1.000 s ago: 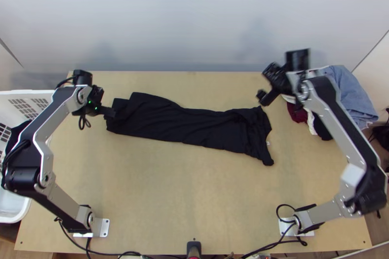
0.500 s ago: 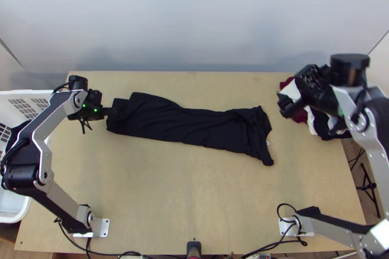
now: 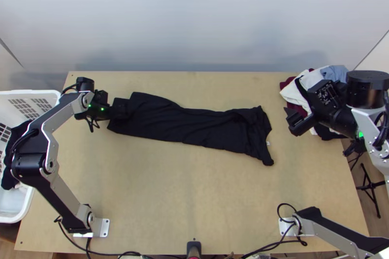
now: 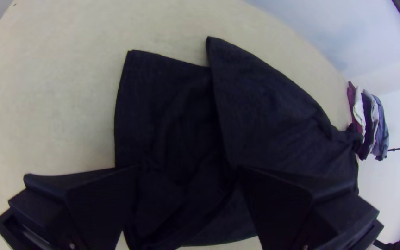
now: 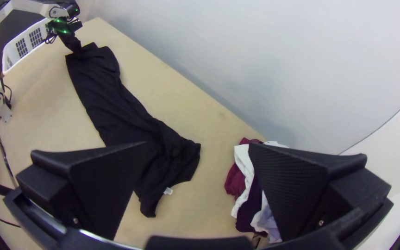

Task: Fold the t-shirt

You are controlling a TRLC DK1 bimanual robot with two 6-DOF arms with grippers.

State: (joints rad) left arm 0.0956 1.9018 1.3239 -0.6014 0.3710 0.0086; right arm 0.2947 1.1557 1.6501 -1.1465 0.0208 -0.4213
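Top view, t-shirt (image 3: 194,128) nearer table's far edge (image 3: 209,73), left fingers (image 3: 118,109), right fingers (image 3: 301,126) both parted

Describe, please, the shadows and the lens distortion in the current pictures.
Top view: soft shadows on the wall behind the table; folds in the black t-shirt show faintly. Left wrist view: table edge bends, upper right corner dark. Right wrist view: lower corners dark, faint shadow low on the wall.

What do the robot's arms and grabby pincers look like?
The left arm and right arm have silver-grey links and chunky black joints, with black cables by their bases. The left pincer and right pincer are black, each with two wide, flat fingers. Little green lights glow near the left pincer.
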